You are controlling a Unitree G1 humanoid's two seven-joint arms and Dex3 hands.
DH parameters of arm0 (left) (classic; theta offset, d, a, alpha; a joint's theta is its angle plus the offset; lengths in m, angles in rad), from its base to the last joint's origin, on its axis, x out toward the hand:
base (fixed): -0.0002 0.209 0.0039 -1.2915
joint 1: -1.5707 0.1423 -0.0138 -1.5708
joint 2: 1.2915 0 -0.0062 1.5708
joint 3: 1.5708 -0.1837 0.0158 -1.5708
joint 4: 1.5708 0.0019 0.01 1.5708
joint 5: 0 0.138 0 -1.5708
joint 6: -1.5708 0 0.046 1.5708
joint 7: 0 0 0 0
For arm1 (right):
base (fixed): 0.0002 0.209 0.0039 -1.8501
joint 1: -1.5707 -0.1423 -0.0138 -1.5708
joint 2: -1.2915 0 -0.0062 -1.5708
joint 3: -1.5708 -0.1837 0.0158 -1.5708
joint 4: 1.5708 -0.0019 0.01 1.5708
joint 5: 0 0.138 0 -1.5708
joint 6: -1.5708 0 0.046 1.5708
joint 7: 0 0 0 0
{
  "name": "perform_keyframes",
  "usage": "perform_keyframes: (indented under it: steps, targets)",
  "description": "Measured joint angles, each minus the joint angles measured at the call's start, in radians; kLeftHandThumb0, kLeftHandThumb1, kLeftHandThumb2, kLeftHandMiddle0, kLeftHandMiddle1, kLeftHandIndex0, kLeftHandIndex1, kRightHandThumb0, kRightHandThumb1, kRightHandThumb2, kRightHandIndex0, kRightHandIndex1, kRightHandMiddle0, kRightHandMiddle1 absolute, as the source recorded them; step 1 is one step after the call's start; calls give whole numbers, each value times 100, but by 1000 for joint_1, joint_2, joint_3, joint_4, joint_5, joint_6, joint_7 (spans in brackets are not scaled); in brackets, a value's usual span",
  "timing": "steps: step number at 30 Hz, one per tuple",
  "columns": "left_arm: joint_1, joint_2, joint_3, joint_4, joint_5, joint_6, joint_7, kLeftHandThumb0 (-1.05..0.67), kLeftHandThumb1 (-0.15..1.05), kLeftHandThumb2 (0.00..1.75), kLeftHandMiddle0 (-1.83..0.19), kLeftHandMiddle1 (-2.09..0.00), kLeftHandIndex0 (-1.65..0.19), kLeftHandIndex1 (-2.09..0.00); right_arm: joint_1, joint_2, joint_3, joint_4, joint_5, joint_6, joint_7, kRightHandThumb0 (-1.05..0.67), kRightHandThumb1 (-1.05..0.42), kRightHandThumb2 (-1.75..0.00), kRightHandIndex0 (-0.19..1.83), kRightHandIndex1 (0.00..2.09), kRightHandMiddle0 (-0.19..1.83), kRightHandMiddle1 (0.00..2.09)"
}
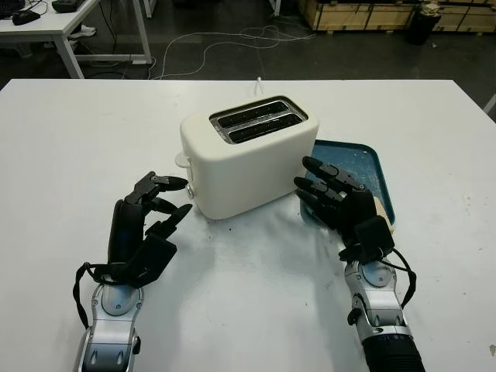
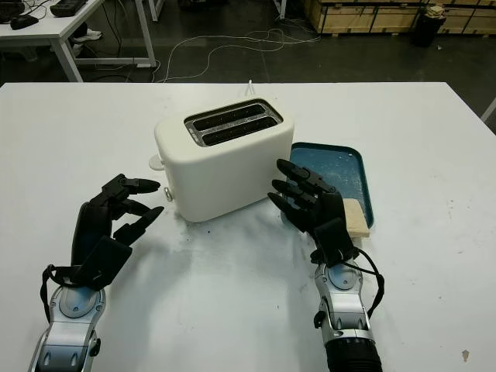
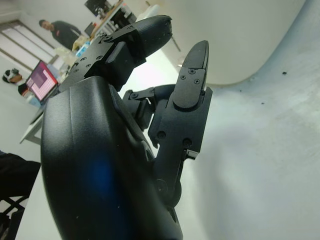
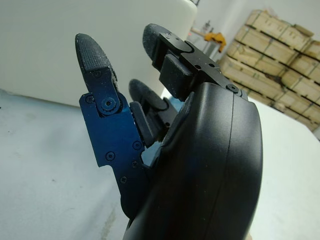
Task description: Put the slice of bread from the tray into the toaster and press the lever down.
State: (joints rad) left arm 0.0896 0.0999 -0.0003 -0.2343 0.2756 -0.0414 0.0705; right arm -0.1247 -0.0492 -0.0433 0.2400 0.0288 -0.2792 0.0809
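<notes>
At the bottom of the frame two arms rise from the lower edge over the white table (image 1: 70,155). The left hand (image 1: 147,221) is in the lower left, raised on its wrist with the palm side turned toward the toaster (image 1: 248,155). It is open and holds nothing; its fingertips (image 1: 177,183) point toward the toaster's left end and stop just short of it, near the small lever (image 1: 181,160) on that end. In the left wrist view the black shell takes the lower left of the picture and the fingers (image 3: 192,85) reach toward the toaster's white wall.

The right hand (image 1: 337,205) is in the lower right of centre, also lifted with the wrist below and the fingers pointing up and to the left. It is open and empty. It stands at the toaster's right front corner, near it, and it covers part of the near edge of the tray (image 1: 380,167).

The bread (image 2: 354,218) lies at the near right corner of the blue tray, mostly hidden behind the right hand, so just a pale corner is seen. The tray is just beside the toaster on its right.

The toaster stands in the centre of the frame, turned at an angle, with its two slots (image 1: 256,120) open on top and dark inside. A white cord (image 1: 257,85) leaves its far side.

Beyond the table's far edge, in the upper part of the frame, there is a dark floor with cables (image 1: 232,46), a desk (image 1: 54,27) at the upper left and wooden crates (image 1: 364,12) at the upper right.
</notes>
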Motion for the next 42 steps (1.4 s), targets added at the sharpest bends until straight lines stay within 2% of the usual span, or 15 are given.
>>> perform_keyframes:
  steps: [12,16,19,23,28,34,35,39,42]
  targets:
    - [-3,0,0,0,-2,-5,-2,-30,92,13,-50,-141,-54,-89,1,-4,-9,-3,1,10,11,-59,-82,0,78,19,78,0]
    - [-3,0,1,0,-2,-9,-3,-29,92,13,-51,-142,-54,-90,27,-38,-8,-46,2,-25,64,-55,-82,0,77,17,78,1]
    - [-4,0,4,0,-9,-10,-5,-29,92,14,-50,-142,-54,-90,73,-100,-21,-124,-9,-117,97,-55,-82,-1,78,14,77,0]
    - [-4,0,12,0,-32,-10,-15,-27,92,15,-48,-143,-52,-90,122,-237,-87,-204,-94,-251,109,-62,-81,0,74,9,71,0]
    - [-6,0,13,-3,-42,-10,-22,-26,92,15,-46,-146,-51,-92,186,-366,-173,-233,-196,-367,92,-63,-81,0,65,4,63,0]
    - [-6,0,14,-6,-41,-10,-21,-28,92,15,-45,-146,-51,-93,241,-449,-195,-195,-359,-379,62,-72,-81,0,52,0,49,0]
    - [-7,0,14,-6,-41,-10,-21,-28,92,15,-47,-146,-51,-93,241,-465,-194,-176,-401,-380,44,-78,-81,0,47,0,45,0]
    - [-8,0,14,-7,-41,-10,-20,-28,92,14,-47,-145,-51,-93,231,-540,-162,-105,-564,-375,-9,-91,-83,-1,32,0,32,0]
    - [-9,0,14,-7,-41,-10,-20,-28,92,14,-47,-144,-51,-93,215,-578,-129,-72,-661,-351,-54,-97,-78,0,29,0,31,1]
